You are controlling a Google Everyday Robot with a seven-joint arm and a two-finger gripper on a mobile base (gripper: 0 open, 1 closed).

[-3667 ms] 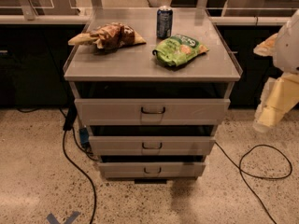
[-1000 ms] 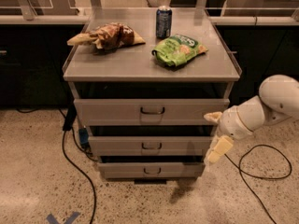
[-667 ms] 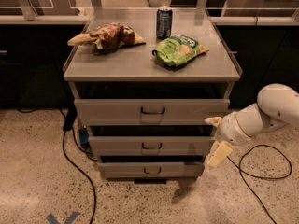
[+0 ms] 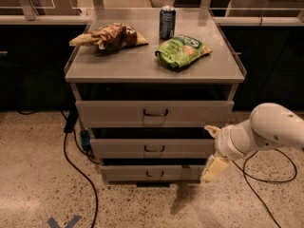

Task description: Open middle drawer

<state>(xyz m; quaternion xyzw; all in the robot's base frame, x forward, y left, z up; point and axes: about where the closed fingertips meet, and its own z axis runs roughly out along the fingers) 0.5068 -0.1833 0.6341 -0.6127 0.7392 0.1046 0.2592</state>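
Middle drawer (image 4: 121,148): second of three fronts in the grey cabinet (image 4: 142,65), between the top drawer (image 4: 114,113) and the bottom drawer (image 4: 126,173). Light-grey flat front with a small dark wire handle (image 4: 154,148) at its centre. A dark gap runs above the front and none of the drawer's inside shows. Nothing touches the handle.

Gripper (image 4: 209,152): at the cabinet's front right corner, level with the middle drawer's right end and well to the right of the handle. Its two pale fingers stand spread apart with nothing between them. The upper fingertip (image 4: 211,129) is at the gap above the middle drawer. The lower finger (image 4: 214,168) hangs down beside the right end of the bottom drawer. Whether either one touches the cabinet, I cannot tell. The white arm (image 4: 270,126) comes in from the cabinet's right side.

On the cabinet top:
- dark drink can (image 4: 166,22), upright, towards the back at centre;
- green snack bag (image 4: 183,50), lying flat just in front of the can, right of centre;
- brown snack bag (image 4: 110,36), lying on the left half.

Speckled floor around the cabinet: black cable (image 4: 76,163) along its left side, another cable (image 4: 259,175) to its right under the arm, and a blue tape mark (image 4: 66,221) in front on the left.
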